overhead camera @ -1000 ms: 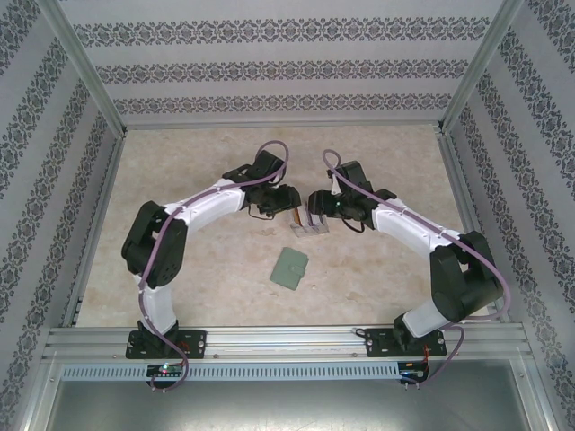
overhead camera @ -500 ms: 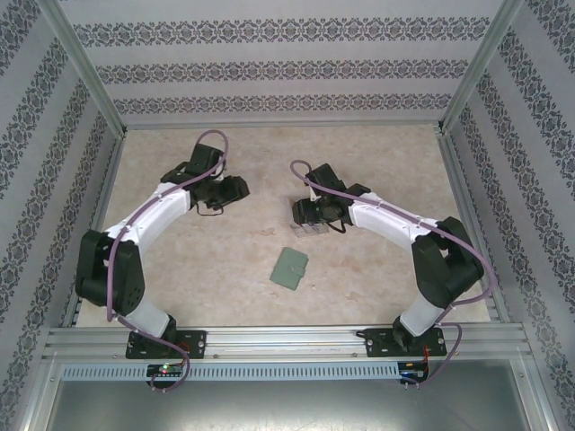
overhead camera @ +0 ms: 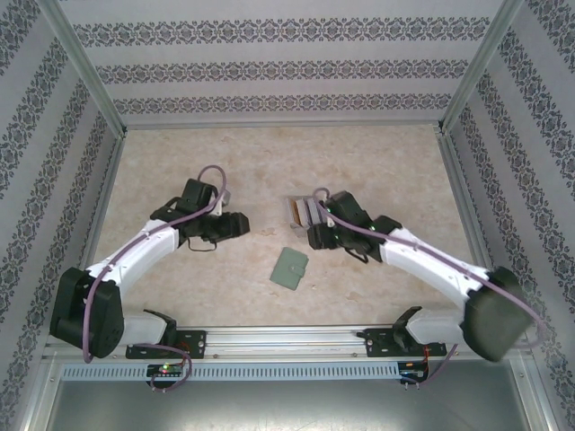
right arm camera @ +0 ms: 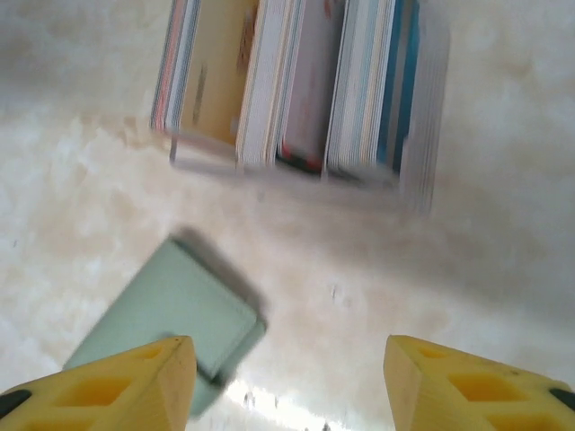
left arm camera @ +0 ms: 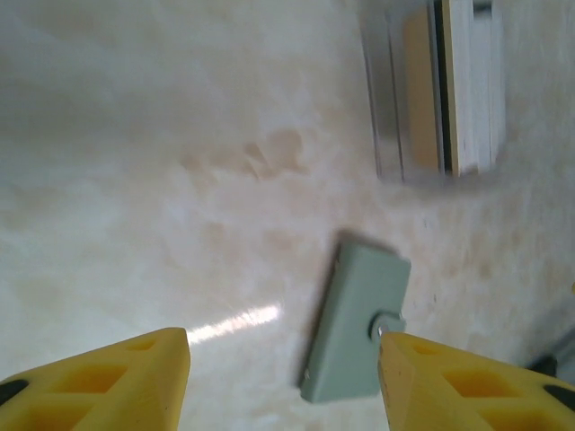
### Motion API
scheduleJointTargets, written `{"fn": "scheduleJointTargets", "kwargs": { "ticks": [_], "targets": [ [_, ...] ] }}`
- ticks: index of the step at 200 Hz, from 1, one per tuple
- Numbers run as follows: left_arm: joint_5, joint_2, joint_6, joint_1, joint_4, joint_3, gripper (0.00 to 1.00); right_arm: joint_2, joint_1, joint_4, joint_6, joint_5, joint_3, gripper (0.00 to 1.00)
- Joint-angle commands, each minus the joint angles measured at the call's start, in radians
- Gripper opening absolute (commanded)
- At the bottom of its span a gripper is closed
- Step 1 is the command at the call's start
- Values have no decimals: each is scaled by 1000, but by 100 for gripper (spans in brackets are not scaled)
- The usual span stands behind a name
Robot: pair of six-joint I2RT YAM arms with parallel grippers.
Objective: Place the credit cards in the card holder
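Credit cards (overhead camera: 303, 212) behind card holder (overhead camera: 289, 268) (apart)

Card holder (overhead camera: 289, 268) closed; credit cards (overhead camera: 303, 212) stood on edge.
The sage-green holder is laid flat and askew at mid-tabletop (overhead camera: 386, 162), nearer the near edge; the tan, whitish and blue cards are packed upright close by, toward the far edge.

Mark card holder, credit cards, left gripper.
card holder (overhead camera: 289, 268), top external view, middle of its green cover.
credit cards (right arm camera: 287, 81), right wrist view, edges of the middle group.
left gripper (left arm camera: 283, 355), left wrist view, midway between its yellow fingertips.
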Motion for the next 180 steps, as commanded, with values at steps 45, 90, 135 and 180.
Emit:
{"fn": "scheduleJointTargets", "kwargs": {
  "ticks": [45,90,135,180],
  "targets": [
    [201,176,-4,-223,184,-61,54,-101,29,268,314,-188,-299,51],
    [129,327,39,-271,107,3,54,-116,-21,300,322,-216,-328,50],
    [134,455,46,-308,117,63,32,-113,-54,306,305,-232,-327,51],
    [158,403,-33,-314,173,52,0,-65,-4,251,308,-205,-279,50]
  ]
}}
